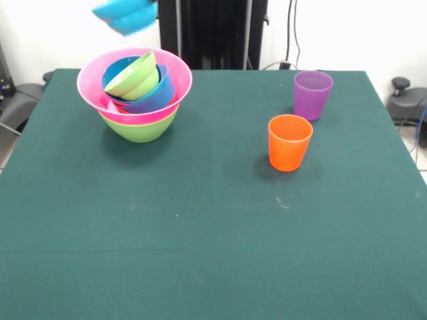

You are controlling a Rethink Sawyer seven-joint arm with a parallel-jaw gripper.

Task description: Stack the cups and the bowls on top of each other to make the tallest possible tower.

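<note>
Front view. Nearest, on the dark green cloth-covered table (200, 253), right of centre: translucent orange plastic tumbler (289, 143), upright, mouth up, long axis vertical, slightly tapered toward its base. Just behind it and a little to the right, apart from it, stands the translucent purple plastic tumbler (312, 94), also upright with mouth up.

Farther back on the left side: the nested pile of glossy plastic bowls (137, 93). Large lime green bowl (140, 128) sits at the base, mouth up. The wide pink bowl (90, 83) rests in it, rim roughly level. Inside the pink one lies a blue bowl (157, 100), tilted, and in that a smaller lime green bowl (133, 77), tipped so its mouth faces up and to the left. A sliver of red rim shows low inside the pink bowl; cannot tell what it belongs to.

At the top edge, above the pile and clear of it: blurred cyan bowls, seemingly two nested, tilted. No gripper or arm shows clearly, so its pose cannot be told, but what is seen of the cyan is up in the air, held by the gripper.
</note>
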